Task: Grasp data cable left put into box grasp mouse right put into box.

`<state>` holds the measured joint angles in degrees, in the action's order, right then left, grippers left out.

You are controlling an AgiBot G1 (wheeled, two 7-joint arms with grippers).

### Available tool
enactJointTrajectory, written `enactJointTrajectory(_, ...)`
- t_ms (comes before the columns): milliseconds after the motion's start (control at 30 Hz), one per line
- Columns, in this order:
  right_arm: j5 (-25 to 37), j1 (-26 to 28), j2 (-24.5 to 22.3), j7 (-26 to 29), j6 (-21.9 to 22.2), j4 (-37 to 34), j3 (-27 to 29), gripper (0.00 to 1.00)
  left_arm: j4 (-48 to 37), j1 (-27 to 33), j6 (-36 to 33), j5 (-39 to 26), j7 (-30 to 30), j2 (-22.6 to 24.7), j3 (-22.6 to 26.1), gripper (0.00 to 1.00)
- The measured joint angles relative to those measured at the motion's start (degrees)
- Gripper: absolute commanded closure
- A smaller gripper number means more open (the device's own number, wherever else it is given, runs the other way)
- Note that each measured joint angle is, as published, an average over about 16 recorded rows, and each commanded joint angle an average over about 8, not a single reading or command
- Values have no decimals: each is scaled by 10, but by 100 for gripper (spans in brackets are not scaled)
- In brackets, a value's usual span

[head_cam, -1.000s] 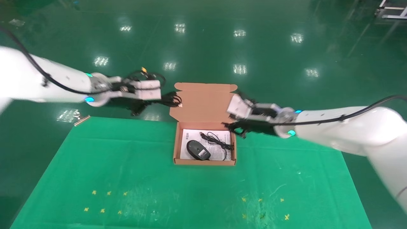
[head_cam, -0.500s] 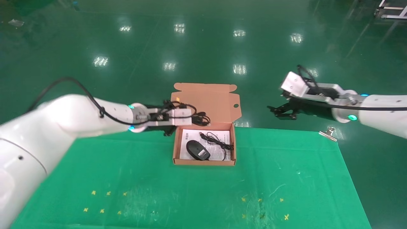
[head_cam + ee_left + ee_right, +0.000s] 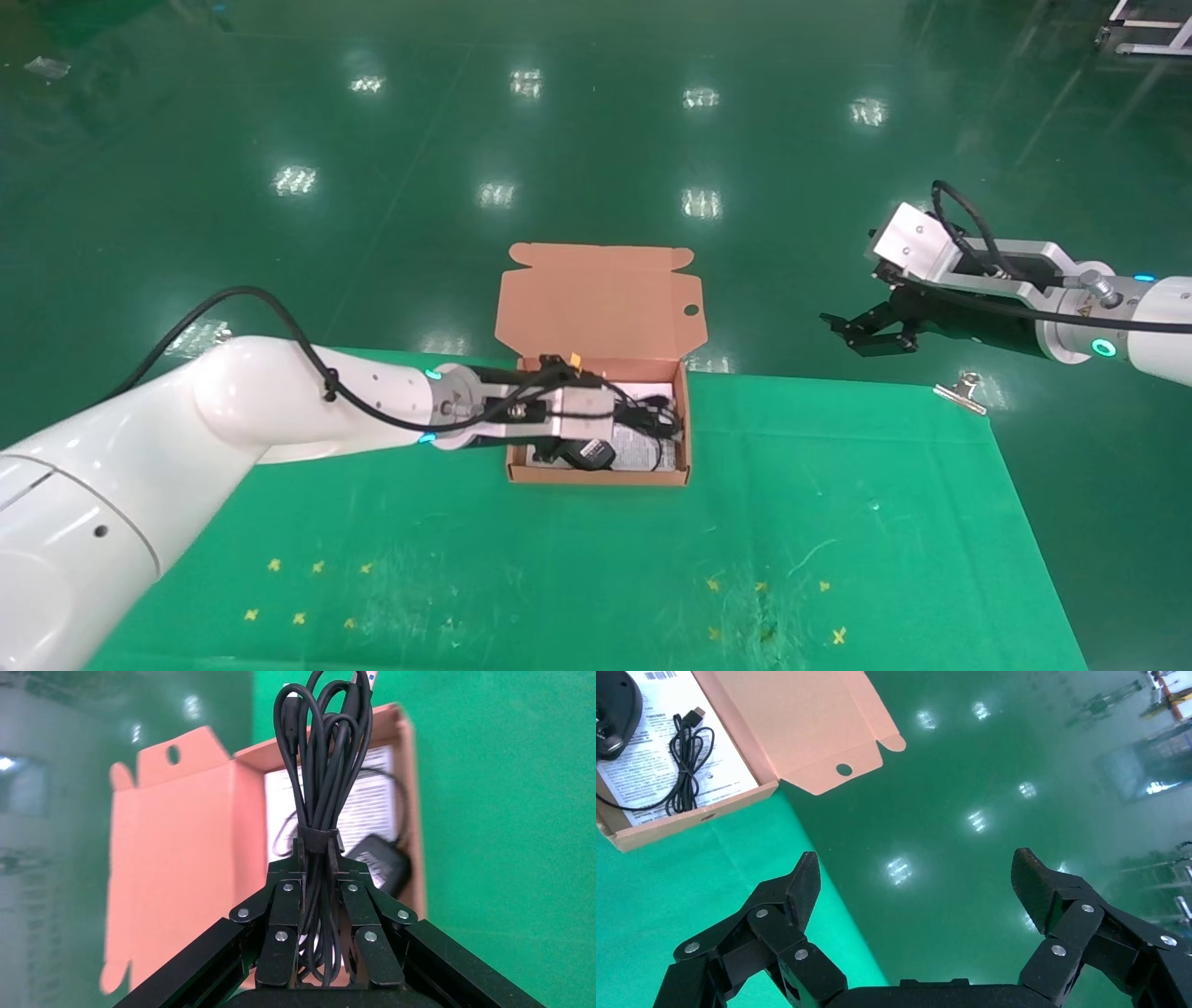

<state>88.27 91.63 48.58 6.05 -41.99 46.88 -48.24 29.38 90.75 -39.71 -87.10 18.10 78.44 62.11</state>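
Observation:
The box [image 3: 596, 476] lies open at the table's far middle, lid [image 3: 601, 303] standing up behind it. The mouse [image 3: 589, 454] lies inside on the white sheet, partly hidden by my left gripper; its cord [image 3: 684, 748] lies beside it. My left gripper [image 3: 643, 419] is over the box's inside, shut on the data cable [image 3: 320, 776], a black looped bundle pinched at its strap [image 3: 318, 839]. The mouse [image 3: 383, 864] shows just beyond the fingers. My right gripper [image 3: 871, 334] is open and empty, out over the floor to the right of the box.
A green cloth [image 3: 559, 559] covers the table, with small yellow marks near the front. A metal clip [image 3: 964, 391] sits at its far right corner. Glossy green floor lies beyond the far edge.
My left gripper carried the data cable from beside the lid down and toward me, over the box's inside. My right gripper drew away from the box to the right.

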Motion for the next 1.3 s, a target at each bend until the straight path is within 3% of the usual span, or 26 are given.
enactJointTrajectory(133, 2, -1, -4, 5, 0, 8, 0, 0, 1, -1, -8, 15, 8, 0, 9, 17)
enactJointTrajectory(200, 3, -1, -5, 7, 1, 9, -1, 0, 1, -1, -11, 19, 10, 0, 12, 0)
enactJointTrajectory(867, 12, 28, -21, 1, 10, 37, 9, 0, 46, 25, -6, 40, -10, -42, -2, 0)
enactJointTrajectory(1300, -9, 19, -40, -6, -27, 78, 37, 0, 115, 24, -54, 95, -48, -110, -65, 0)
